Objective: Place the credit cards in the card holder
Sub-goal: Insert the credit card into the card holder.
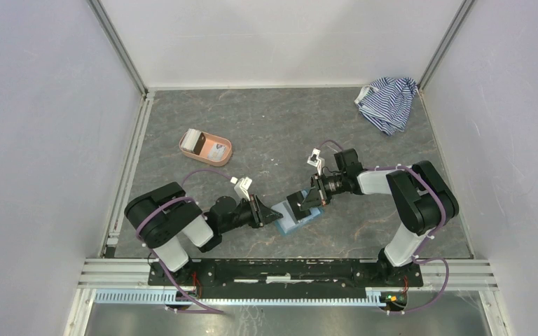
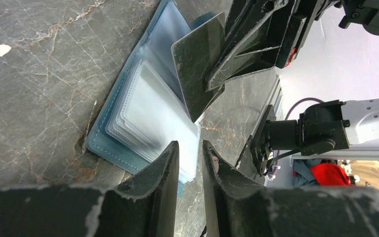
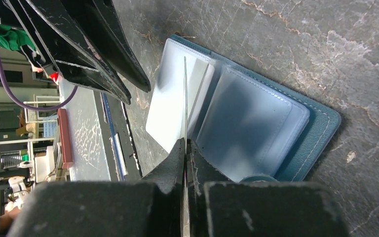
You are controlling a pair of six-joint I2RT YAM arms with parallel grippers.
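Fingers (image 2: 163,168) of the left gripper (image 2: 190,145) stood a narrow gap apart at the near edge of the open card holder (image 2: 143,108), flat on the table (image 1: 287,119); whether they pinched a sleeve could not be told. Just beyond, the right gripper (image 3: 184,143) was clamped on a dark credit card (image 2: 197,64), held on edge over the sleeves. Farther off sat a pink tray (image 1: 224,155), then a striped cloth (image 1: 387,101).

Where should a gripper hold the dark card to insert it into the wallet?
At its trailing edge, pads on the flat faces, coming from the side away from the wallet. The card is thin and tilted down, its leading edge at the sleeves; the right gripper holds it so.
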